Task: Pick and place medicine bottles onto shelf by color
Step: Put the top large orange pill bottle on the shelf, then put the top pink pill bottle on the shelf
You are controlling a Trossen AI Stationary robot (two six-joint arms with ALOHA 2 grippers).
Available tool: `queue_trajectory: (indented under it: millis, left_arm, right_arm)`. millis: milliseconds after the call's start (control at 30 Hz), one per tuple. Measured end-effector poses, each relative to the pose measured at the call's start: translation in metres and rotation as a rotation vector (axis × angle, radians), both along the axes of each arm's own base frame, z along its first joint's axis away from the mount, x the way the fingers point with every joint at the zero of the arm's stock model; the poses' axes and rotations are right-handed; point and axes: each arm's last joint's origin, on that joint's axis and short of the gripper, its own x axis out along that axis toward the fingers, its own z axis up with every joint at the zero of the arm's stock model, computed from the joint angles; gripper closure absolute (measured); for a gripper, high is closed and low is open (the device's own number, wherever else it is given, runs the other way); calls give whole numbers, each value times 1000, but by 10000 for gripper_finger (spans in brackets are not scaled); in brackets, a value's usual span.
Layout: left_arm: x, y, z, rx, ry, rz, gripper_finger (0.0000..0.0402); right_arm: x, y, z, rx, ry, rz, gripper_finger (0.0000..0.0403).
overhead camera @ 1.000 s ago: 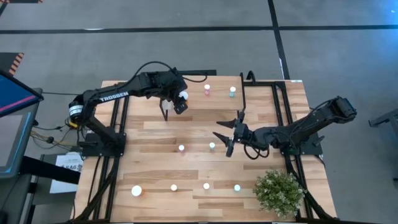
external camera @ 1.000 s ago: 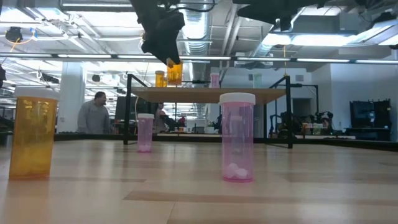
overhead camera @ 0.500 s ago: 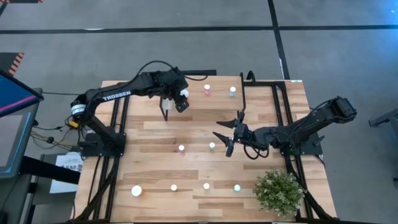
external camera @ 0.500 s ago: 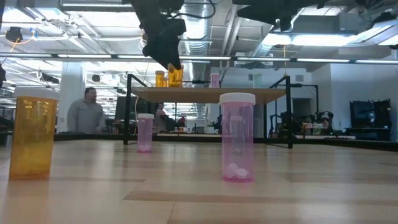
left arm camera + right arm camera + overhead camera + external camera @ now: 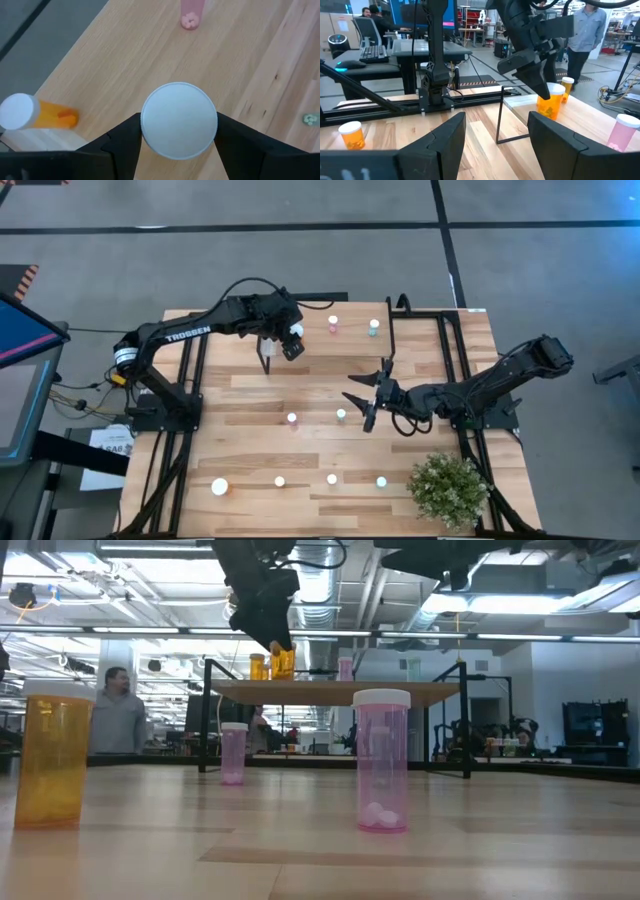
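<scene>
My left gripper [image 5: 293,335] is shut on a large orange white-capped bottle [image 5: 282,662] at the left end of the shelf [image 5: 350,345]. The bottle's base is at the shelf top, beside another orange bottle [image 5: 257,666]. A pink bottle [image 5: 333,325] and a teal bottle [image 5: 373,327] stand further right on the shelf. On the table stand a pink bottle [image 5: 292,418], a teal bottle [image 5: 341,415], a large orange one [image 5: 219,487] and others along the near side. My right gripper [image 5: 360,405] is open and empty above the table's middle. My left gripper pinches the orange bottle at its white cap [image 5: 150,125], one finger on each side. The fingers [image 5: 535,75] come from above, pointing down. The bottle is upright, its base at the shelf top [image 5: 580,115]; whether it rests there or hangs just above, I cannot tell.
A green potted plant [image 5: 450,490] stands at the near right corner. Black arm frames run along both table sides. The shelf's thin black legs [image 5: 205,715] rise from the far part of the table. A person [image 5: 115,720] walks in the room behind.
My left gripper has gone down a little with the orange bottle, bringing its base to the shelf top beside the other orange bottle. The bottle stays upright in the shut fingers.
</scene>
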Motion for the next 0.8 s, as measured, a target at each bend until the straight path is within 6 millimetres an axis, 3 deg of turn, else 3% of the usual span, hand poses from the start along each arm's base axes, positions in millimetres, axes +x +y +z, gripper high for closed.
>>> queue_trajectory:
  millis: [400,633,800]
  left_arm:
    - [-1,0,3,0,2,0,163]
    - [-12,-7,28,24,-20,-16,163]
    - [-34,-21,54,36,-117,-122,163]
  right_arm:
    - [0,0,0,0,0,0,168]
    - [0,0,-1,-1,6,0,168]
    - [0,0,-1,0,12,0,168]
